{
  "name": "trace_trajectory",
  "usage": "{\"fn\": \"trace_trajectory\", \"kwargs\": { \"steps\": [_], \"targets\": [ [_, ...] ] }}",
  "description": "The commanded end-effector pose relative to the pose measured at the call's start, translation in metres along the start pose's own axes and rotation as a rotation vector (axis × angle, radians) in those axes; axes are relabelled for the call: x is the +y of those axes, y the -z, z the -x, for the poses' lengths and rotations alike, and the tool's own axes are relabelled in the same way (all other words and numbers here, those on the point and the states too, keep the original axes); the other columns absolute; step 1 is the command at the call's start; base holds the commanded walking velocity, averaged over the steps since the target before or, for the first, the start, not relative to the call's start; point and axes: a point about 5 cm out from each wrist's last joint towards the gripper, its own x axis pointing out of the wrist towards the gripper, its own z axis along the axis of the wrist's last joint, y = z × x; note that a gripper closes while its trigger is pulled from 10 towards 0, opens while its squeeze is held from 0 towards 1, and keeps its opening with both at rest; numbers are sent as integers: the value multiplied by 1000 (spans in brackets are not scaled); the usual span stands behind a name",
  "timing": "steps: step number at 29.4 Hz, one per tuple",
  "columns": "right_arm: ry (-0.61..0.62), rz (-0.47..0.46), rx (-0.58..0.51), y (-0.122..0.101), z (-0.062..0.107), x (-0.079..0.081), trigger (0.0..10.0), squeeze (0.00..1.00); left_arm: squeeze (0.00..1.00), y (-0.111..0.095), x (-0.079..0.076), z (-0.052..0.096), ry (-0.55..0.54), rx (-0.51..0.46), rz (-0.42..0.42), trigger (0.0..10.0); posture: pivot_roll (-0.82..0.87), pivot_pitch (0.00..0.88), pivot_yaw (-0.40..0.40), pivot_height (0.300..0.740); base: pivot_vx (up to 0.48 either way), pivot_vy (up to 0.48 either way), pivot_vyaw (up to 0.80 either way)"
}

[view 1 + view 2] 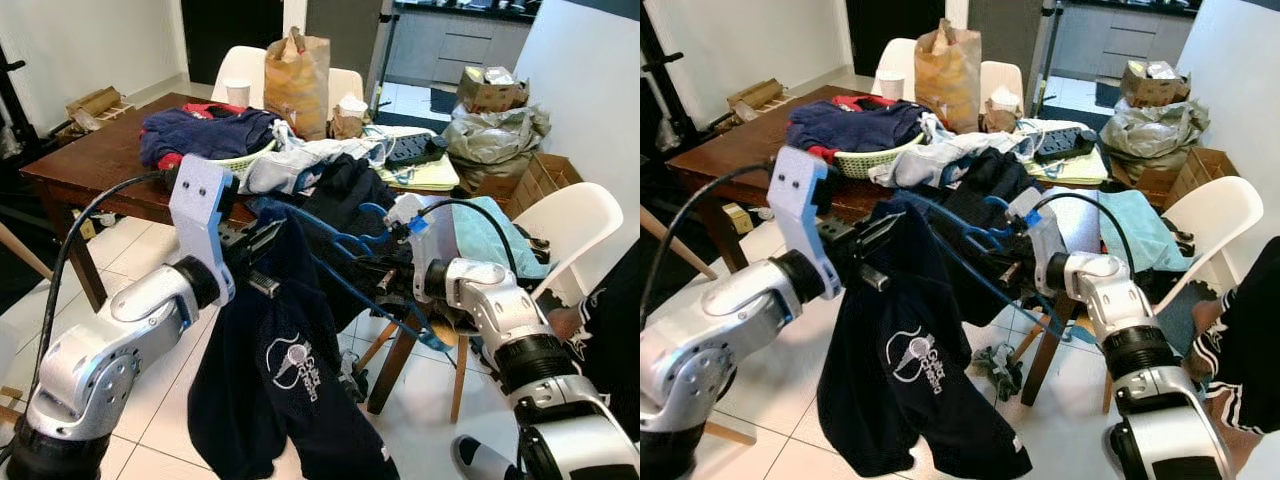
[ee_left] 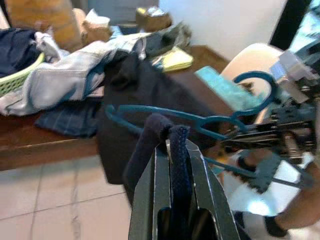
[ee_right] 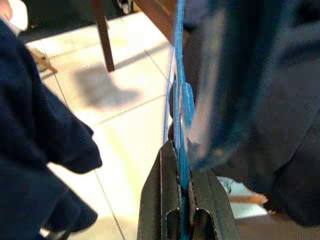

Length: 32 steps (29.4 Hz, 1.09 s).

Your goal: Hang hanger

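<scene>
Your right gripper [image 3: 184, 192] clamps the blue hanger [image 1: 345, 240]; left gripper [image 2: 172, 150] pinches the navy shirt [image 1: 285, 370] draped beside it.

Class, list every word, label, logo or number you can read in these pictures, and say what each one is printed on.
White round logo with slanted lettering on the dark navy shirt: too blurred to read.
Cardboard box on the heap of bags: no print can be made out.
Brown paper bag on the table: no print can be made out.
Nothing else bears text.
</scene>
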Motion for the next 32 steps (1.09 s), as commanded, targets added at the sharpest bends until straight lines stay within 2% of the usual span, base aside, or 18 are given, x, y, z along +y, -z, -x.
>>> {"fn": "trace_trajectory", "kwargs": {
  "steps": [1, 4, 6, 7, 11, 13, 15, 17, 18, 19, 20, 21, 23, 24, 25, 27, 31, 32],
  "targets": [
    [31, -12, 56, 10, 0, -1, 10000, 0, 0, 0, 0, 1, -1, -10, -37, 10000, 57, 0, -94, 740, 0, 0, -763],
    [212, -109, 201, 45, 10, -17, 10000, 0, 0, 10, 0, 8, -24, 16, -127, 10000, 54, 0, -97, 740, 0, 0, -763],
    [274, -118, 257, 58, 16, -23, 10000, 0, 0, 18, 3, 12, -32, 53, -192, 10000, 51, 0, -95, 740, 0, 0, -763],
    [282, -122, 289, 66, 19, -24, 10000, 0, 0, 27, 6, 16, -44, 90, -234, 10000, 47, 0, -95, 740, 0, 0, -763],
    [287, -125, 317, 73, 22, -25, 10000, 0, 0, 33, 9, 19, -52, 116, -266, 10000, 47, 0, -95, 740, 0, 0, -763],
    [247, -121, 368, 86, 28, -23, 10000, 0, 0, 43, 10, 24, -55, 150, -316, 10000, 43, 0, -93, 740, 0, 0, -756],
    [208, -113, 365, 88, 31, -22, 10000, 0, 0, 46, 8, 25, -41, 157, -334, 10000, 40, 0, -89, 740, 0, 0, -756],
    [208, -113, 365, 88, 31, -22, 10000, 0, 0, 46, 8, 25, -41, 157, -334, 10000, 40, 0, -89, 740, 0, 0, -756],
    [148, -110, 347, 87, 34, -20, 10000, 0, 0, 50, 6, 26, -23, 165, -348, 10000, 37, 0, -86, 740, 0, 0, -756],
    [148, -110, 347, 87, 34, -20, 10000, 0, 0, 50, 6, 26, -23, 165, -348, 10000, 37, 0, -86, 740, 0, 0, -756],
    [37, -61, 338, 88, 44, -19, 10000, 0, 0, 62, 6, 29, -1, 193, -355, 10000, 34, 0, -81, 740, 0, 0, -756],
    [19, -52, 363, 92, 49, -20, 10000, 0, 0, 71, 7, 31, 1, 217, -342, 10000, 29, 0, -80, 740, 0, 0, -756],
    [15, -48, 382, 94, 52, -21, 10000, 0, 0, 77, 8, 33, 1, 233, -332, 10000, 29, 0, -80, 740, 0, 0, -756],
    [39, -48, 434, 102, 56, -24, 10000, 0, 0, 91, 9, 37, -4, 272, -309, 10000, 21, 0, -75, 740, 0, 0, -756],
    [39, -48, 434, 102, 56, -24, 10000, 0, 0, 91, 9, 37, -4, 272, -309, 10000, 21, 0, -75, 740, 0, 0, -756],
    [75, -43, 500, 114, 60, -24, 10000, 0, 0, 113, 11, 44, -21, 332, -270, 10000, 18, 0, -74, 740, 0, 0, -756],
    [103, -49, 548, 125, 62, -23, 10000, 0, 0, 131, 13, 51, -51, 372, -233, 10000, 16, 0, -72, 740, 0, 0, -756],
    [129, -52, 594, 136, 65, -21, 10000, 0, 0, 144, 16, 57, -90, 394, -208, 10000, 14, 0, -73, 740, 0, 0, -756]
  ]
}}
